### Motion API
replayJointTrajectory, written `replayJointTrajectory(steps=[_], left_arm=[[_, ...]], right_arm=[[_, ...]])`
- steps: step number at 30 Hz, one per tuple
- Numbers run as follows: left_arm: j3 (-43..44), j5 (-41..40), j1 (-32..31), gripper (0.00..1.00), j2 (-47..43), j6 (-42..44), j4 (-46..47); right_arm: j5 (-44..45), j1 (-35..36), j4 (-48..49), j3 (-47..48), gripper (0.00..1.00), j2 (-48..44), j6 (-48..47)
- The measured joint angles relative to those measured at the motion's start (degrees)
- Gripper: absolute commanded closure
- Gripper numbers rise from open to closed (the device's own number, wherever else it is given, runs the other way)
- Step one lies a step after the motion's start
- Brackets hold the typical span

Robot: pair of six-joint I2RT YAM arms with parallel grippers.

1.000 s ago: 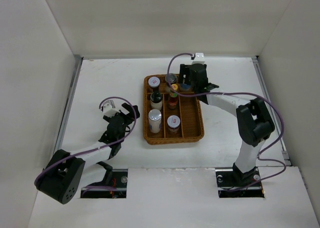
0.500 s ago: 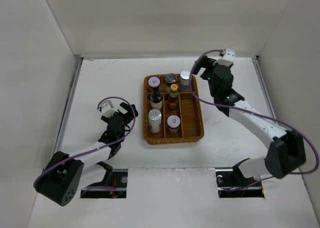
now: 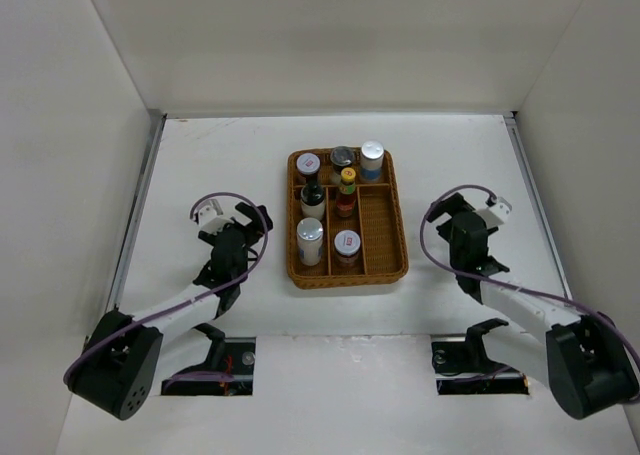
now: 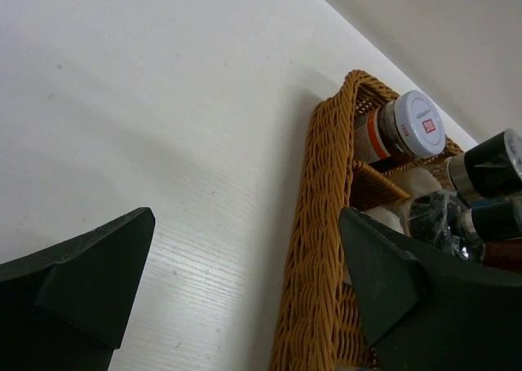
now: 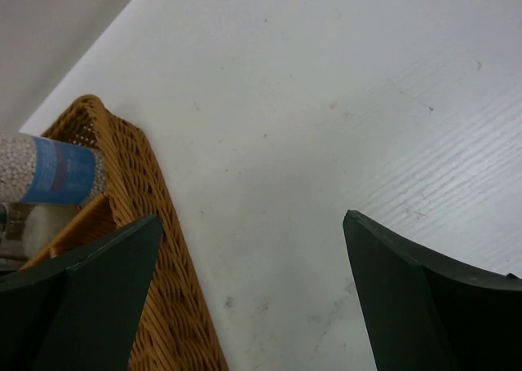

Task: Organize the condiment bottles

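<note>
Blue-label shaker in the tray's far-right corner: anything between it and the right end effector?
Only the right wall of the wicker tray stands between the blue-label shaker and the open right end effector. Nothing covers the shaker from above.

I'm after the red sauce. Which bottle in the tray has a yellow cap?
The red sauce bottle in the middle column, just in front of the grey-lidded jar in the back row. All the other caps are white, silver or black.

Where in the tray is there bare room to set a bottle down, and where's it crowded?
The tray's long right compartment, between its right rim and the divider, is bare on the near side of the blue-label shaker. Its left and middle columns are crowded with bottles. The table is bare either side of the tray.
</note>
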Motion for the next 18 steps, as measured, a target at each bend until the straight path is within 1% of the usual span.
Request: replayJointTrajectory(steps=[4, 6, 10, 14, 18], left_arm=[[0.02, -0.15, -0.02, 0.00, -0.76, 0.02, 0.35], [0.02, -0.17, -0.02, 0.00, -0.63, 0.04, 0.24], [0.66, -0.20, 0.20, 0.00, 0.68, 0.17, 0.20], [0.76, -0.22, 0.52, 0.00, 1.29, 0.24, 0.07], [0.76, -0.22, 0.90, 0.00, 1.25, 0.57, -0.13]], right_arm=[[0.92, -1.68, 0.85, -3.32, 0.00, -5.05, 3.39], [1.51, -2.16, 2.23, -3.52, 0.00, -5.60, 4.50], [1.49, -2.14, 5.18, -3.50, 0.00, -2.89, 5.81], [-0.37, -2.05, 5.53, -3.41, 0.00, 0.59, 6.71], [-2.14, -2.03, 5.60, -3.39, 0.00, 1.20, 7.58]])
